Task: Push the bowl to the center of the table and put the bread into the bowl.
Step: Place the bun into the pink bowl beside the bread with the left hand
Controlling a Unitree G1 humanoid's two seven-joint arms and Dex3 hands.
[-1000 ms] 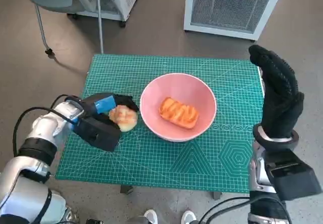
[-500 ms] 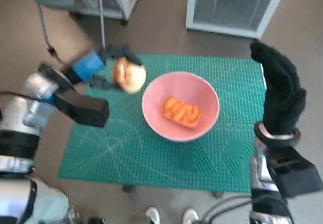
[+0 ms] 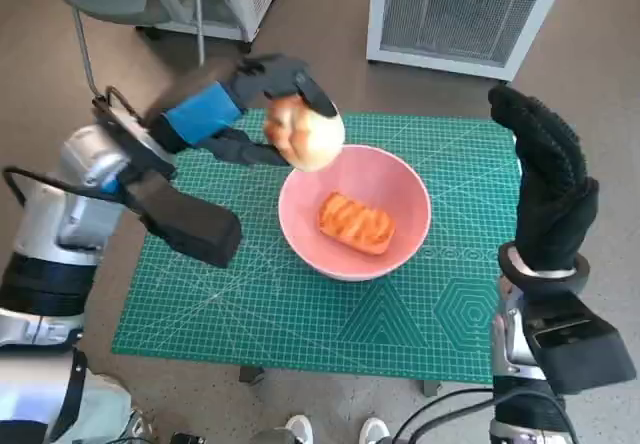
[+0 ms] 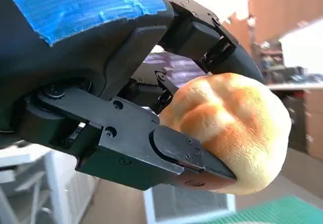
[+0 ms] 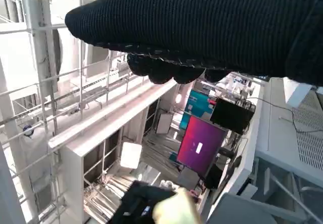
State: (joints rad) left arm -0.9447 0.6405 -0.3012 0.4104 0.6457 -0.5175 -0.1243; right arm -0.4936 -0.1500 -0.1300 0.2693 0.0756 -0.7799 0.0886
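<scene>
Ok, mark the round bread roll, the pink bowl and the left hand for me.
round bread roll [image 3: 305, 136], head view, its top.
pink bowl [image 3: 400, 176], head view, bare inner wall.
left hand [image 3: 205, 112], head view, blue-taped back.

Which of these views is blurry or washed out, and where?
Head view: sharp overall, slight motion blur on the left hand and its bread roll. Left wrist view: roll crisp, background soft, sky corner blown out. Right wrist view: bright backlight; the glove reads as a dark band.

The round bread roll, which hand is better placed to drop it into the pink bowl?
Left. The left hand already holds the bread roll above the pink bowl's rim; the right hand is empty beside the table.
</scene>
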